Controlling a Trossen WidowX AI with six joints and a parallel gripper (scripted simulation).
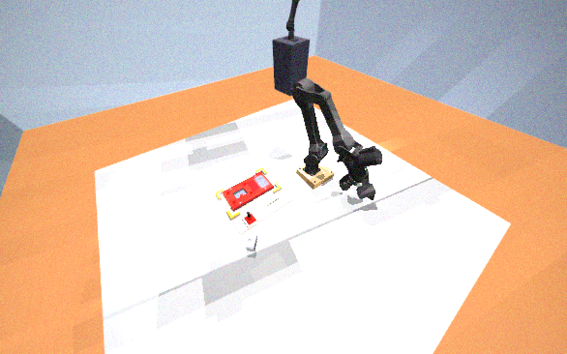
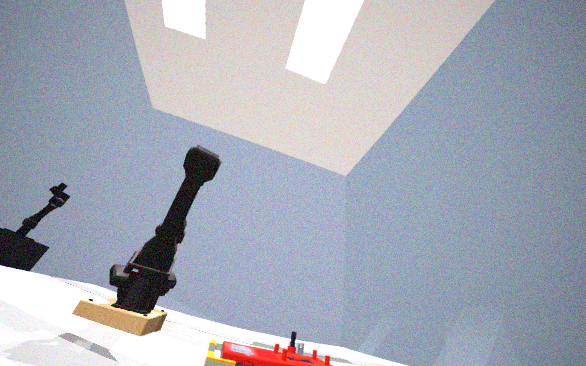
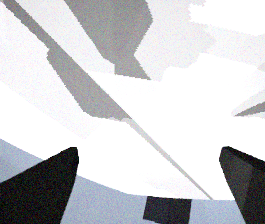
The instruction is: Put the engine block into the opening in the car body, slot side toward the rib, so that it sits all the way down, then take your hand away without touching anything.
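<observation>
Two dark fingers spread wide at the wrist view's lower corners, gripper [image 1: 358,186] open and empty above the white table [image 1: 356,271], tan base plate [image 1: 328,177] just beside it, red car body [image 1: 249,190] further left, small white engine block [image 1: 252,243] lying apart on the table.

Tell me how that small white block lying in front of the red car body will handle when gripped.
The white engine block looks rigid and boxy, so unlikely to roll. Small, so probably light and apt to slide if nudged. The open gripper is well clear of it.
</observation>
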